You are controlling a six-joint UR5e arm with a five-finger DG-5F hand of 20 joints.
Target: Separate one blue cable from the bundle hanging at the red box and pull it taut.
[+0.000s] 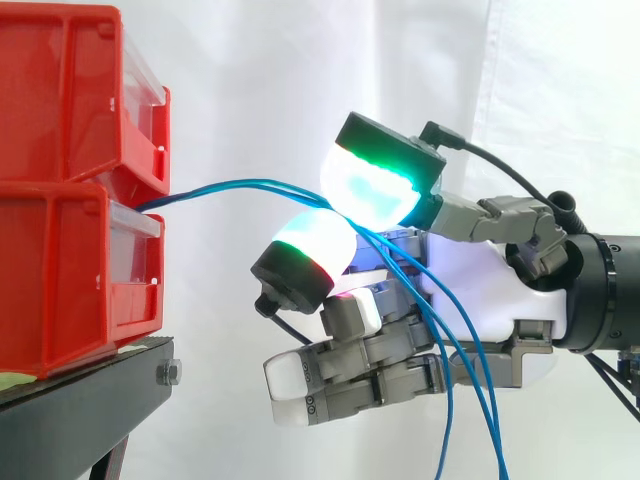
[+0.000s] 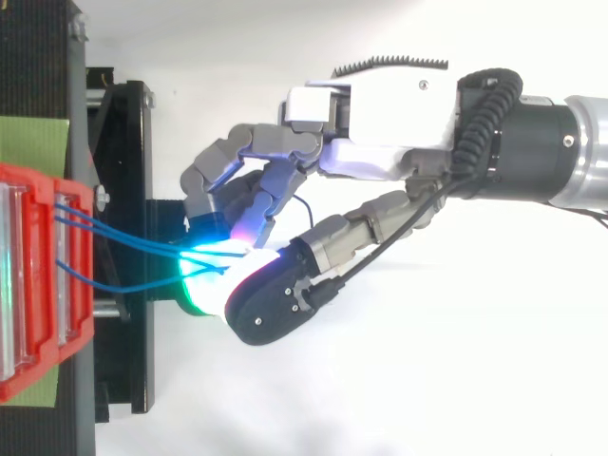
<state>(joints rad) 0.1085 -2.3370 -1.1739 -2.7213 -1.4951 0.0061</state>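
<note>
at the left of the side view, two stacked red bins [image 1: 80,180] on a black stand [image 1: 90,400], with blue cables [image 1: 230,186] emerging from between them and arching rightward to the hand [image 1: 480,290]. nipped there between two glowing fingertips [image 1: 370,185], one green-cyan above, one white-green with a red edge below. remaining fingers curled underneath, holding nothing visible. past the pinch, several strands trailing down across the palm and off the bottom edge. hard to tell whether a single strand or the whole lot clamped. from above, same red bins [image 2: 38,285] at the left edge, blue cables [image 2: 166,251] fanning out from the bin fronts and converging at the bright fingertips [image 2: 201,280], hand [image 2: 380,133] reaching in from the right toward the black stand [image 2: 123,190]. visible sag in the run from bins to pinch, so judged as the separating step: grip made, pull not yet begun. next move probably calls for shedding the extra strands, keeping just one pinched, then drawing back to the right, away from the bins, until straight. no label, brand or writing legible anywhere.
</note>
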